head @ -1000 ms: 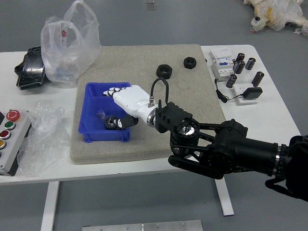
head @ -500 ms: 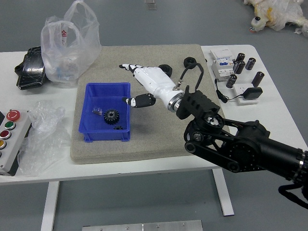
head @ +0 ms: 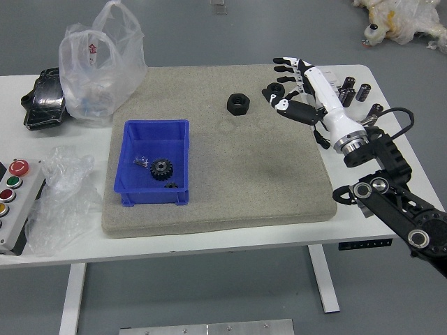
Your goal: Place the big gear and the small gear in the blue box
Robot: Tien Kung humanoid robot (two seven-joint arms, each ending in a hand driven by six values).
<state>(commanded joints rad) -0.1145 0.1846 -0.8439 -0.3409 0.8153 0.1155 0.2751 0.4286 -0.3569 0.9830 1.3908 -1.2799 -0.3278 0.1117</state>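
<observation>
The big black toothed gear (head: 162, 168) is lying inside the open blue plastic box (head: 152, 197), toward its near right part, and the small black gear (head: 172, 185) is sitting just beside it on the near side. A small clear crumpled piece (head: 142, 161) is lying to their left in the same box. The box is resting on a beige-grey mat (head: 230, 174) on the white surface (head: 209, 242). Beyond it, two black nut-like rings (head: 238, 105) are standing apart on the mat's far side. The robot's right hand (head: 325, 95), white and black, is hanging near the farther ring, partly overlapping it in view; its fingers are spreading apart, gripping nothing. Both gears are in place, so the task is looking complete, with only withdrawing the arm remaining.
</observation>
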